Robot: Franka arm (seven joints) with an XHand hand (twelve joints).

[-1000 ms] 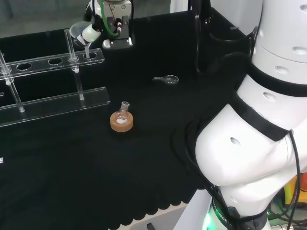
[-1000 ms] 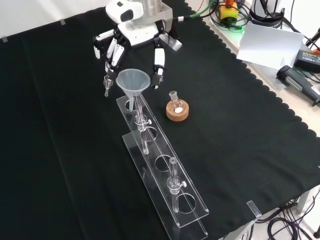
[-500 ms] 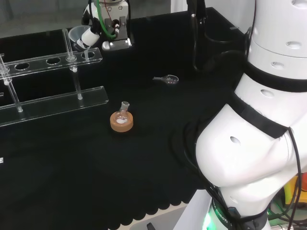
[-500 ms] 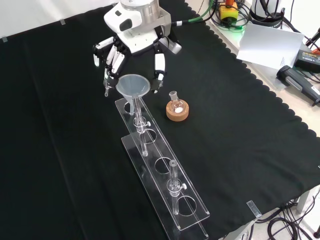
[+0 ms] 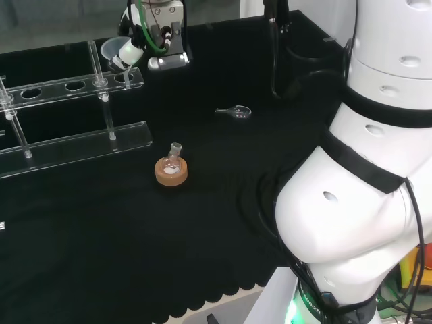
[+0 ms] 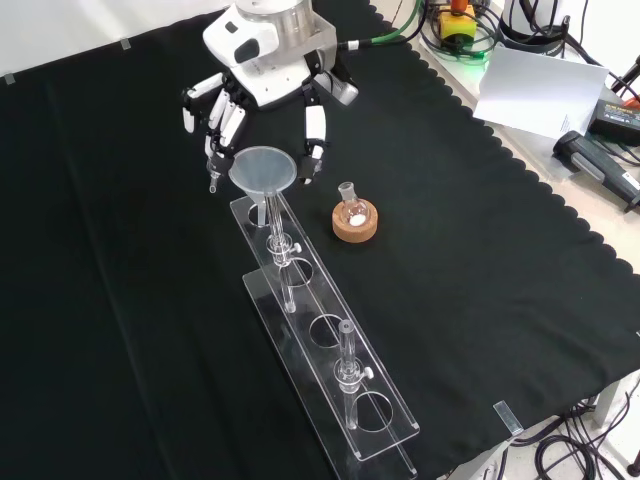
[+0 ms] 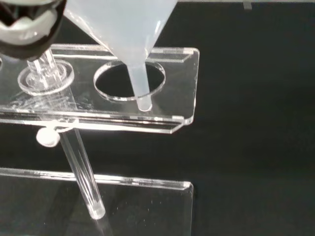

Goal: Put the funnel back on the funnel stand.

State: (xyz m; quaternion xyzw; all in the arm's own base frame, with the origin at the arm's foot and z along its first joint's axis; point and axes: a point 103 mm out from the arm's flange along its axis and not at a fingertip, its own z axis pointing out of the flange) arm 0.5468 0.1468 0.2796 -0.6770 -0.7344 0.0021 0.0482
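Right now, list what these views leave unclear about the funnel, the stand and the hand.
- Funnel: front view, clear rim hides where the hand touches it.
- Funnel spout: wrist view, cannot tell how far its tip has entered the funnel stand hole.
- Funnel stand: head view, cut off at the picture's left edge.
- Flask contents: too small.

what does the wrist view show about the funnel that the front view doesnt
Wrist view: the funnel spout tip is through the end hole of the funnel stand's top plate.

Front view: the hand with fingers curled round the funnel's rim, the whole length of the stand with its other holes, and a small flask on a cork ring to the right of the stand.

Both: the funnel held upright in the stand's end hole, over the black cloth.
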